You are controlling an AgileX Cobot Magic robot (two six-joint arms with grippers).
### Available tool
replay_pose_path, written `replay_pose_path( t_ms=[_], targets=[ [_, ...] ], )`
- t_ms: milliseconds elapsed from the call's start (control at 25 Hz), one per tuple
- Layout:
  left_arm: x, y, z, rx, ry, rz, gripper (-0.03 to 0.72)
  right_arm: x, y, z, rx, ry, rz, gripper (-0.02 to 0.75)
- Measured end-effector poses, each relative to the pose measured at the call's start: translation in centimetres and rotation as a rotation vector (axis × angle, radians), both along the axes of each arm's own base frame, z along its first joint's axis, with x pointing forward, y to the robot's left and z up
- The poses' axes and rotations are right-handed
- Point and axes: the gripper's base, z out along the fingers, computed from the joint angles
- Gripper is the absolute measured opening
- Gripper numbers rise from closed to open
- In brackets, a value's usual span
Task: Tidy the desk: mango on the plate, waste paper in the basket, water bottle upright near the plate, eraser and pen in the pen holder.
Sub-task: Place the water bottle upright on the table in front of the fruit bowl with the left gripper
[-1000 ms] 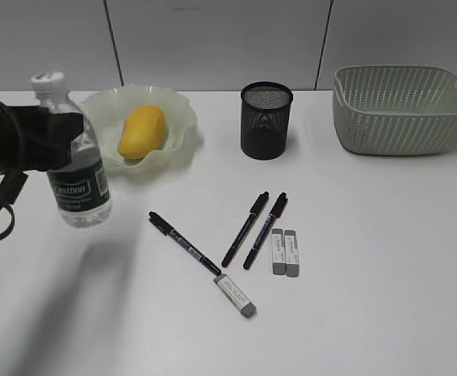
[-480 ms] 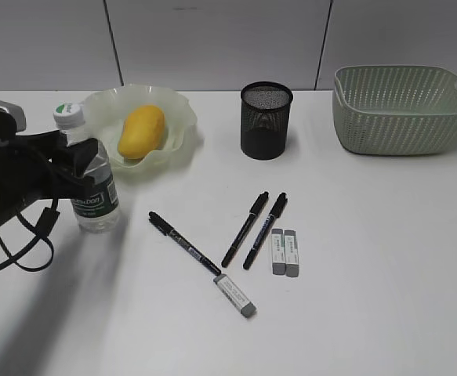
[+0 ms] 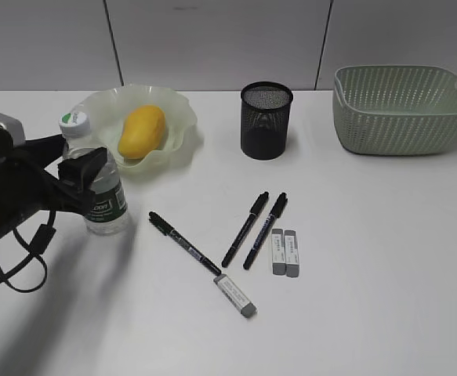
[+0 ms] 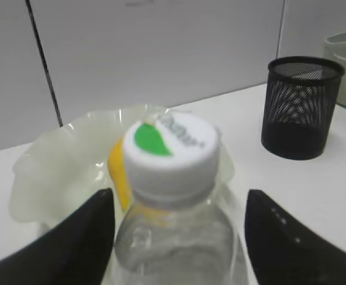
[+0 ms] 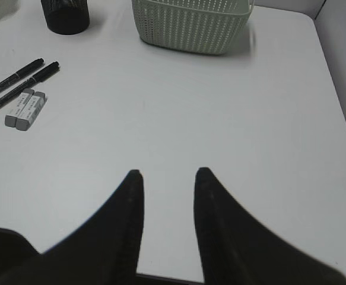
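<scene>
A plain white bench (image 3: 385, 258) stands before pale wall panels, and the scene reads across it from the left. The left hand (image 4: 175, 234) straddles the water bottle (image 3: 99, 184), which stands upright on the bench just beside the plate (image 3: 177, 117); in the left wrist view there is bare space between each finger and the bottle's shoulders, so the jaws look spread and no longer pinching it. The mango (image 3: 142, 131) lies in the plate. So the step in hand appears to be the release of the bottle, with fruit and bottle both seemingly settled. Further right, three pens (image 3: 246, 229) and three erasers (image 3: 285, 252) lie loose on the bench in front of the pen holder (image 3: 266, 120), which stands apart from them toward the wall. The basket (image 3: 400, 110) sits at the far right; no waste paper shows on the bench, and the basket's inside cannot be seen. The right hand (image 5: 167, 178) hovers over bare bench with its fingers set narrow and nothing between them. The next move likely calls for the left hand to draw back clear of the cap without tipping the bottle, then a low pinch on a thin pen or eraser and a drop into the holder's mouth.
</scene>
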Motion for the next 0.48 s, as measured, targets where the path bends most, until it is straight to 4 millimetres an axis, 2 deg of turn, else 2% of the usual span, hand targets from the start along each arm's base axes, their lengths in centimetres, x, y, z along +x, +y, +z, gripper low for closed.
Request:
replay_pose_path(
  t_ms=[200,320,400,480],
  targets=[
    [-0.4,0.0,2.8,-0.030,-0.098,-0.015,0.539,0.0,0.0,0.0,-0.001,0.000,-0.001,0.249],
    [-1.1,0.3,5.7,-0.072,-0.140,-0.004,0.543,0.0,0.0,0.0,-0.001,0.000,-0.001,0.249],
    [-1.5,0.8,7.8,-0.083,-0.096,0.028,0.543,0.0,0.0,0.0,-0.001,0.000,-0.001,0.249],
    [-1.9,1.3,10.0,-0.047,0.058,0.080,0.533,0.0,0.0,0.0,-0.001,0.000,-0.001,0.248]
  ],
)
